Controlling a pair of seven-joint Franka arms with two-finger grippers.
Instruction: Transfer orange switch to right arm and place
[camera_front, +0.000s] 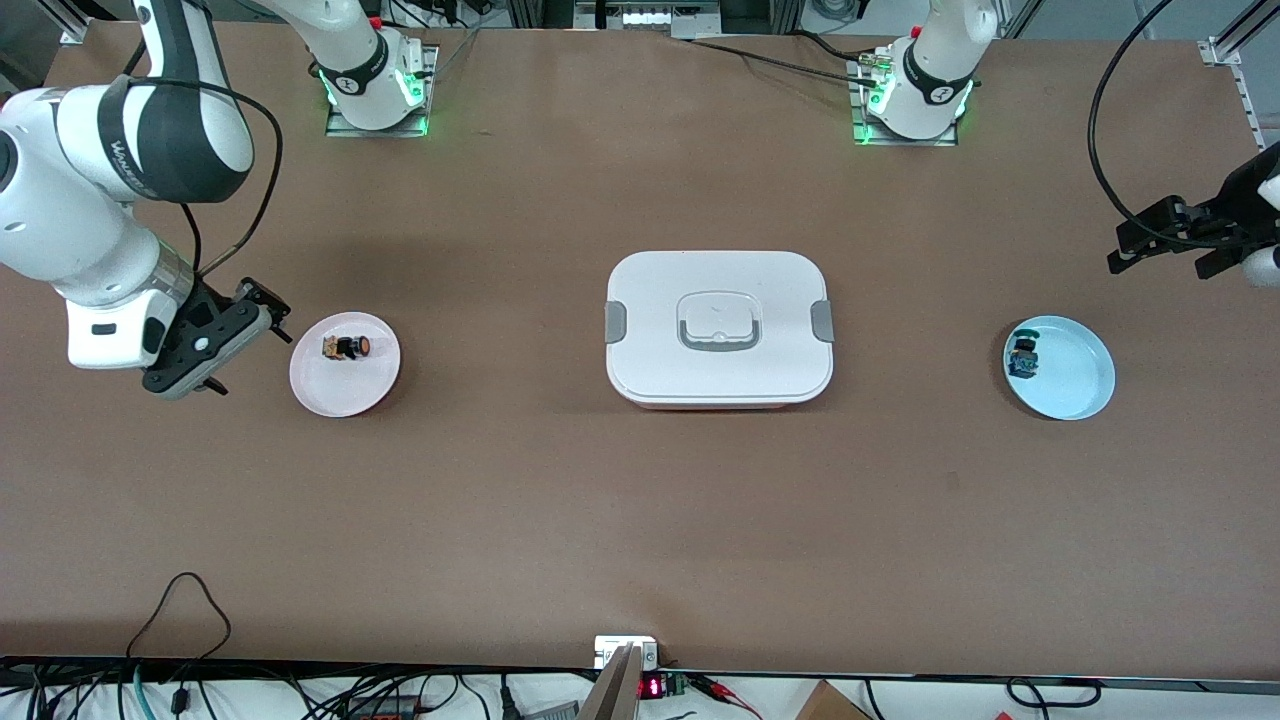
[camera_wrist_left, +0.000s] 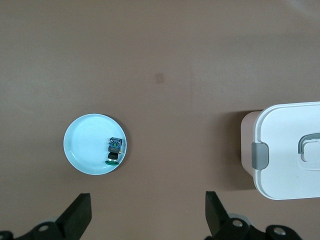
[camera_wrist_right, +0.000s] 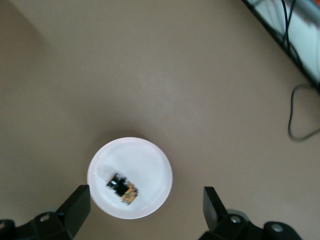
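The orange switch (camera_front: 346, 347) lies on its side on a pale pink plate (camera_front: 345, 392) toward the right arm's end of the table. In the right wrist view the orange switch (camera_wrist_right: 122, 188) lies on the plate (camera_wrist_right: 145, 157) between the spread fingers, well below them. My right gripper (camera_front: 243, 345) is open and empty, up in the air beside the plate's edge; it also shows in its wrist view (camera_wrist_right: 145, 212). My left gripper (camera_front: 1125, 248) is open and empty, over the table at the left arm's end, and shows in its wrist view (camera_wrist_left: 148, 215).
A light blue plate (camera_front: 1075, 385) holds a blue-teal switch (camera_front: 1023, 357) toward the left arm's end; both show in the left wrist view, plate (camera_wrist_left: 85, 142) and switch (camera_wrist_left: 115, 150). A closed white lunch box (camera_front: 718, 325) sits mid-table.
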